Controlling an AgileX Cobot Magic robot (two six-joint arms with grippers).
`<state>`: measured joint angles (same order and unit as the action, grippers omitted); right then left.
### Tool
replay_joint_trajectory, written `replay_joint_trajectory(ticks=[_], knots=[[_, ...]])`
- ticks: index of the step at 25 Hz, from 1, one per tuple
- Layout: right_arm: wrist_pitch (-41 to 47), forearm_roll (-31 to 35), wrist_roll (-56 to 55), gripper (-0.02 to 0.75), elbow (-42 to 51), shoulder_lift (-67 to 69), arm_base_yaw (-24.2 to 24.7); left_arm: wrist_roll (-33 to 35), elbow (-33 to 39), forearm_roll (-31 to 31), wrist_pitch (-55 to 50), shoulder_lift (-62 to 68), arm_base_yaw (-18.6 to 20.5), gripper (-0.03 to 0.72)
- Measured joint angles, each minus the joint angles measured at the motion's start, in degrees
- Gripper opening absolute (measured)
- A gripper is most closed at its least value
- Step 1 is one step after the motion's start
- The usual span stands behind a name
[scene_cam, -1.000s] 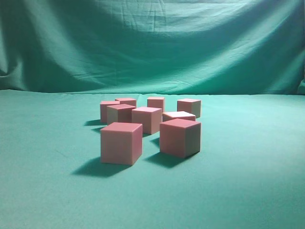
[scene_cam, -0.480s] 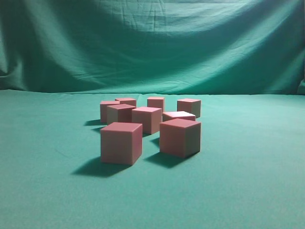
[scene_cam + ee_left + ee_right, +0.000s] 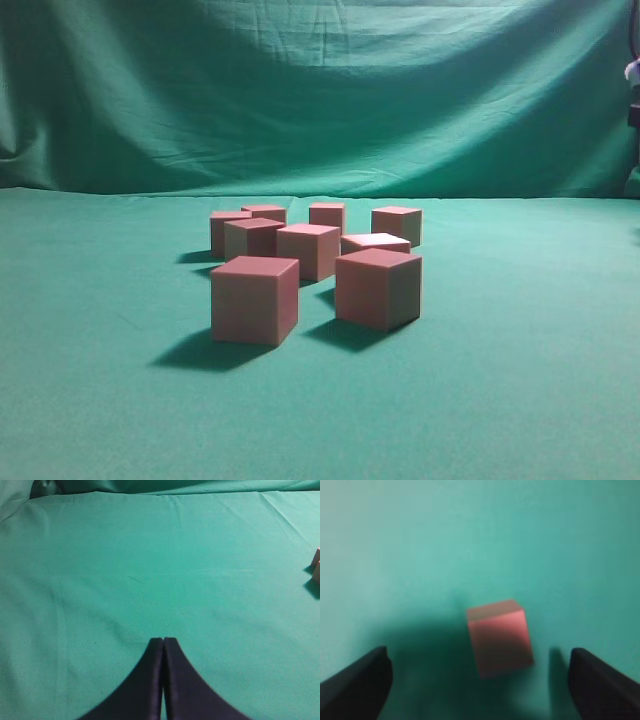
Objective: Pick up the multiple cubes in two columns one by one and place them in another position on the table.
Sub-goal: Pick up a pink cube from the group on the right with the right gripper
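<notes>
The right gripper (image 3: 479, 680) stands wide above one released cube (image 3: 499, 637) on the green table (image 3: 420, 545), likely its new spot; the left gripper (image 3: 163, 641) idles closed, remaining cubes (image 3: 316, 566) at three o'clock.

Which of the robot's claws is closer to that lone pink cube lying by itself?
Right. The right gripper hangs open straddling the lone cube, fingers apart from it. The left gripper is shut over bare green table.

Plenty of bare counter (image 3: 100, 400) all around from where I'm sitting; only the clump of cubes (image 3: 315, 265) mid-counter blocks things, gaps between them pretty tight.
</notes>
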<state>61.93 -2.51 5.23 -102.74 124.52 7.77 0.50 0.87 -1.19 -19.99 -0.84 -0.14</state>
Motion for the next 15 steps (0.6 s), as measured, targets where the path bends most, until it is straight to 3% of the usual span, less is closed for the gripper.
replay_joint_trajectory(ticks=[5,7,10,11,15], knots=[[-3.6,-0.1,0.1,0.642,0.0,1.4,0.0,0.0,0.0,0.0,0.0,0.0,0.0,0.0],[-4.5,-0.2,0.1,0.54,0.0,1.6,0.0,0.0,0.0,0.0,0.0,0.0,0.0,0.0],[-5.5,-0.2,0.2,0.54,0.0,2.3,0.0,0.0,0.0,0.0,0.0,0.0,0.0,0.0],[-5.8,-0.3,0.2,0.5,0.0,2.6,0.0,0.0,0.0,0.0,0.0,0.0,0.0,0.0],[-6.0,-0.4,0.2,0.515,0.0,4.0,0.0,0.0,0.0,0.0,0.0,0.0,0.0,0.0]])
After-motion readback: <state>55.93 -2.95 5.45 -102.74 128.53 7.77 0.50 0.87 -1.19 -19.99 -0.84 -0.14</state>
